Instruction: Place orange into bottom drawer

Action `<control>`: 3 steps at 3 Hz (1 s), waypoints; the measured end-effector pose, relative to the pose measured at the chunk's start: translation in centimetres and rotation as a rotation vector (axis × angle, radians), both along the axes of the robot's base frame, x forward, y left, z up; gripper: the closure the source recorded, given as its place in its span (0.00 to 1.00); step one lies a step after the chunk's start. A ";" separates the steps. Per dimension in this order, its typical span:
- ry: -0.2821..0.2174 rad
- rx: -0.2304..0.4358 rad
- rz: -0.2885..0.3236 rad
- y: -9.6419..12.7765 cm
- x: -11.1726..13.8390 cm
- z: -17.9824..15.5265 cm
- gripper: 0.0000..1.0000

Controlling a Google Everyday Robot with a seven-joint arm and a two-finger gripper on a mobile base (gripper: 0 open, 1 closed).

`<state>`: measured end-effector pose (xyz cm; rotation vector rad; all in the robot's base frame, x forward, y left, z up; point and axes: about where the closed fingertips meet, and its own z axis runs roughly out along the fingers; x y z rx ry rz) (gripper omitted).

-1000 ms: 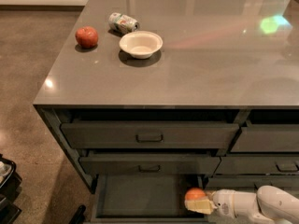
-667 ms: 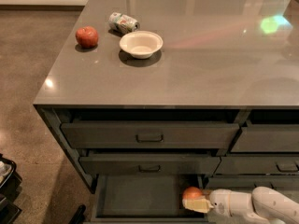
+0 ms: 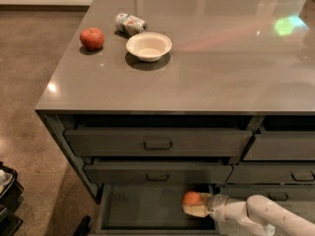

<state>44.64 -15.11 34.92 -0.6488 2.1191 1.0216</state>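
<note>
The orange is round and bright, low in the camera view, over the right end of the open bottom drawer. The drawer is a dark grey shallow tray pulled out under two handled drawers. My gripper reaches in from the lower right on a white arm. Its pale fingers are shut on the orange and hold it just inside the drawer's right side.
On the grey countertop lie a red apple, a tipped can and a white bowl. The top drawer and middle drawer are closed. Narrower drawers stand to the right. A black object sits on the floor at left.
My gripper has moved the orange a little to the left and further into the bottom drawer. Nothing on the countertop has moved.
</note>
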 end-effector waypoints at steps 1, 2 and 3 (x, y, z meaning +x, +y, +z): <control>-0.002 -0.049 0.021 1.2 1.3 -3.7 1.00; -0.001 -0.049 0.023 1.4 1.3 -3.8 1.00; 0.009 -0.065 -0.004 0.9 1.2 -4.3 1.00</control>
